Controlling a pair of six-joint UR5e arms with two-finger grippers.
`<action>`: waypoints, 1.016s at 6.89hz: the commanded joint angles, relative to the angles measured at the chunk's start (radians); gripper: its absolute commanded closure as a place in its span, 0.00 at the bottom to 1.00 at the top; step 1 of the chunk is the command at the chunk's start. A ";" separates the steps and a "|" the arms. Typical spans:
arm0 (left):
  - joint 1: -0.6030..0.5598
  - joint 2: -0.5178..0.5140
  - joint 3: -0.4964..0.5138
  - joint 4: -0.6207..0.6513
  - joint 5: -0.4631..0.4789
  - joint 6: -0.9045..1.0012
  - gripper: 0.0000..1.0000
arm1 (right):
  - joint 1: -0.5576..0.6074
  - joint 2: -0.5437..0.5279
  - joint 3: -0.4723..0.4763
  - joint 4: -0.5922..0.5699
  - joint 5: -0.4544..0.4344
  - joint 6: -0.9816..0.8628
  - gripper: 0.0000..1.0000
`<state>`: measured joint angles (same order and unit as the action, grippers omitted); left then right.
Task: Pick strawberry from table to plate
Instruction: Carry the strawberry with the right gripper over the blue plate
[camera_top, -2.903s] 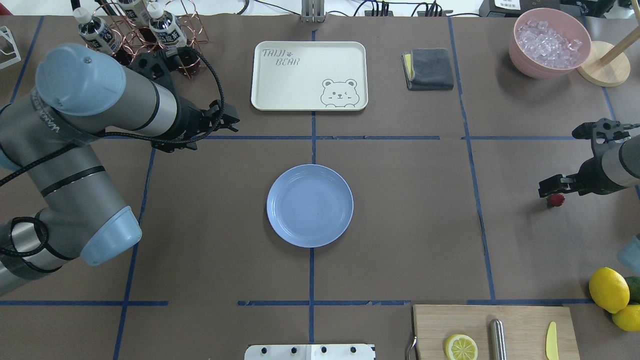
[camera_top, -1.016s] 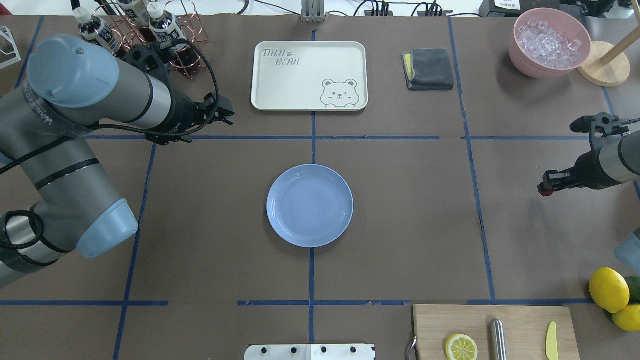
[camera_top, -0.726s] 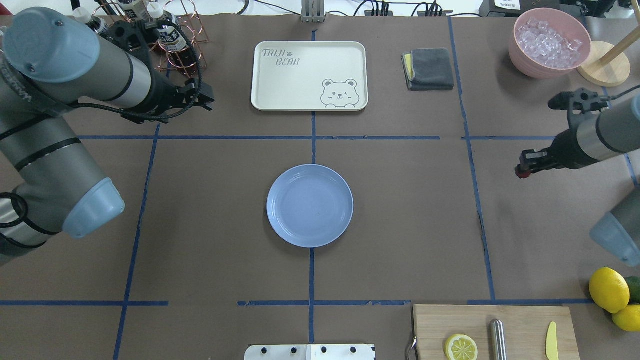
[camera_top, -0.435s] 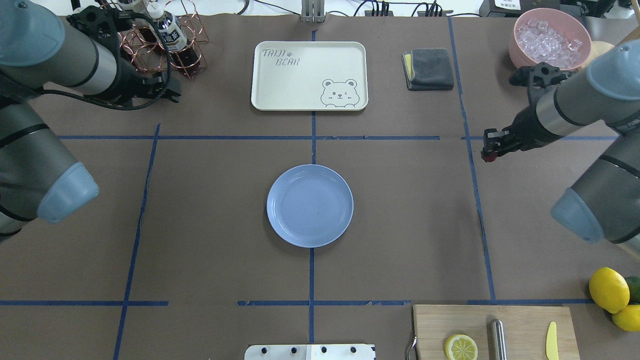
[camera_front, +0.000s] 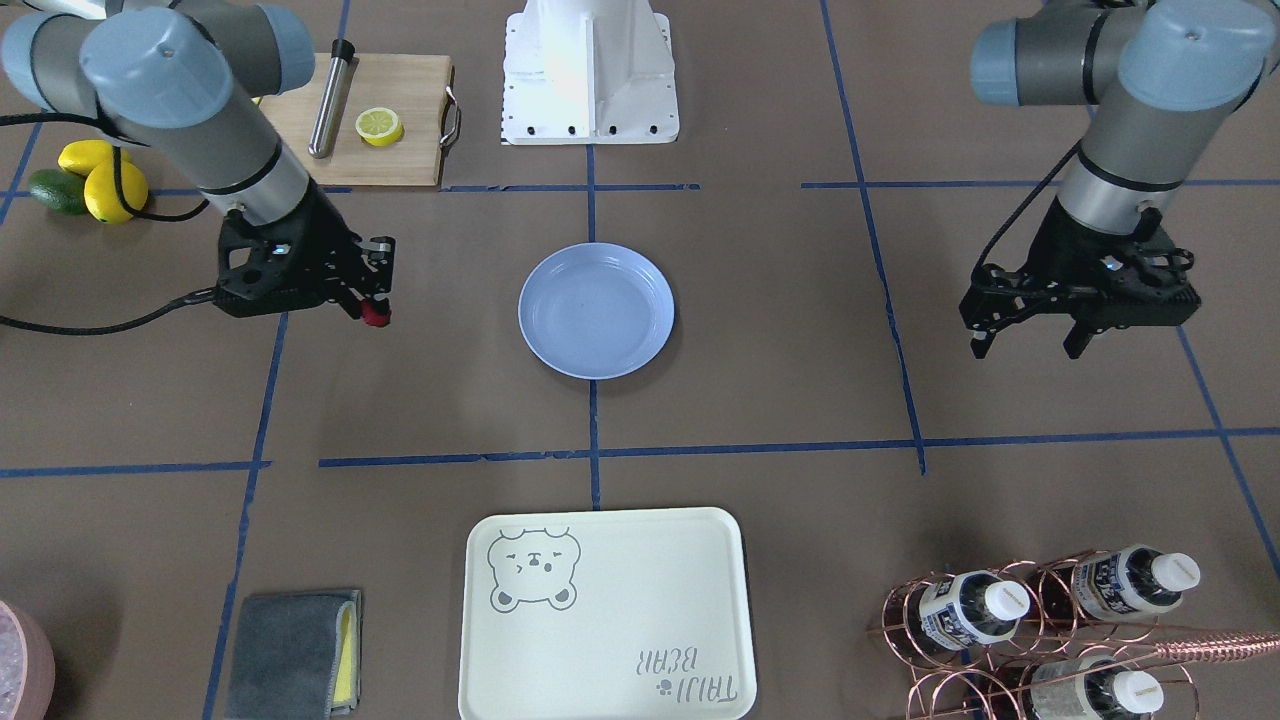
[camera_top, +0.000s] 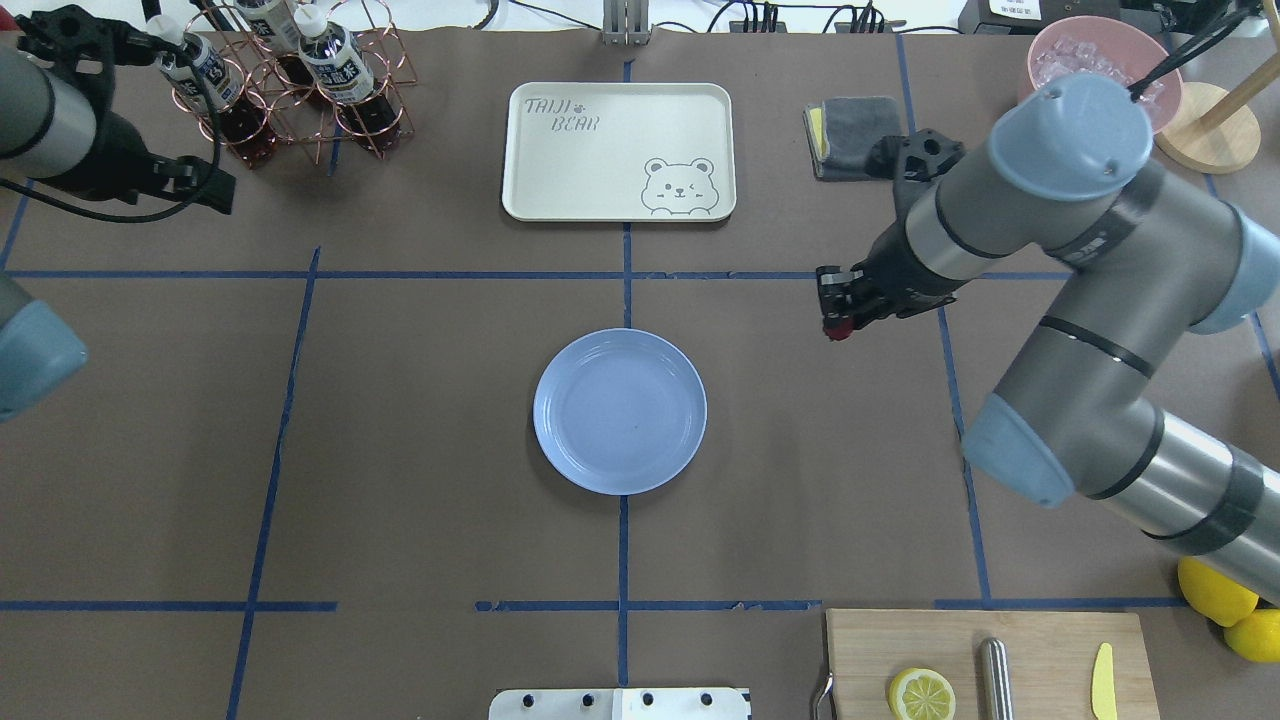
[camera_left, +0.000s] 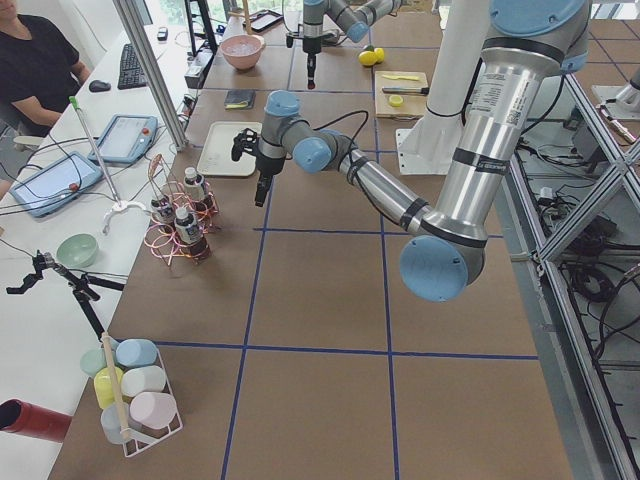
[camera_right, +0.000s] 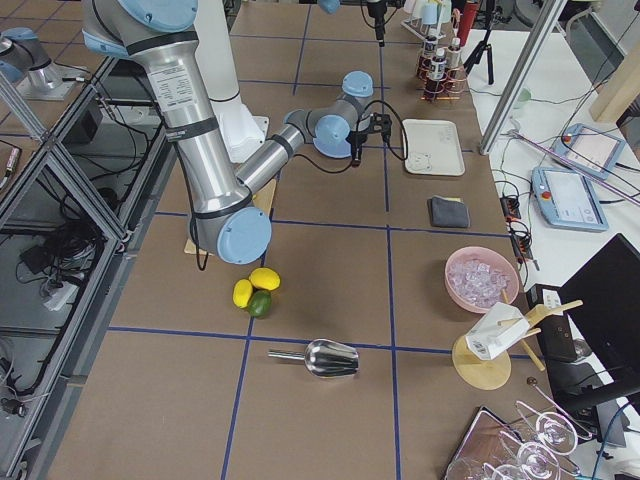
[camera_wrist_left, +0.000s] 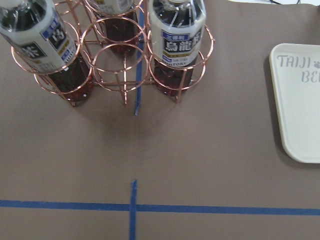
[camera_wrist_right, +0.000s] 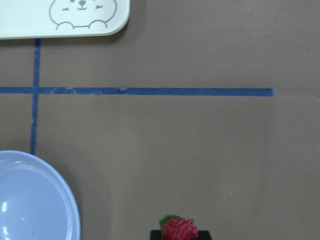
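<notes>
Brown bench (camera_front: 760, 380) spreads under my right tool (camera_front: 372, 308), which pinches the strawberry (camera_front: 376, 315), plate (camera_front: 596, 311) nearby; my left tool (camera_front: 1026, 347) gapes wide.

Strawberry (camera_wrist_right: 178, 229) partly beyond bottom edge

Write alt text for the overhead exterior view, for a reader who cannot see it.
The right gripper holds a small red strawberry over the brown table, right of an empty light-blue plate at the centre. The left gripper sits far left beside a copper bottle rack; a cream bear tray lies beyond the plate.
</notes>
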<state>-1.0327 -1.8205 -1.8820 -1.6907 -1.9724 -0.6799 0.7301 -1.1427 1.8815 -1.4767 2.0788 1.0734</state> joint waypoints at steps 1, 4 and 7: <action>-0.099 0.069 0.026 -0.006 -0.014 0.222 0.00 | -0.105 0.134 -0.053 -0.049 -0.098 0.060 1.00; -0.202 0.116 0.049 -0.015 -0.045 0.396 0.00 | -0.214 0.318 -0.286 -0.043 -0.222 0.117 1.00; -0.224 0.124 0.084 -0.015 -0.060 0.447 0.00 | -0.264 0.386 -0.376 -0.043 -0.233 0.128 1.00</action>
<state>-1.2485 -1.6991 -1.8057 -1.7058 -2.0271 -0.2486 0.4850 -0.7870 1.5500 -1.5206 1.8505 1.1976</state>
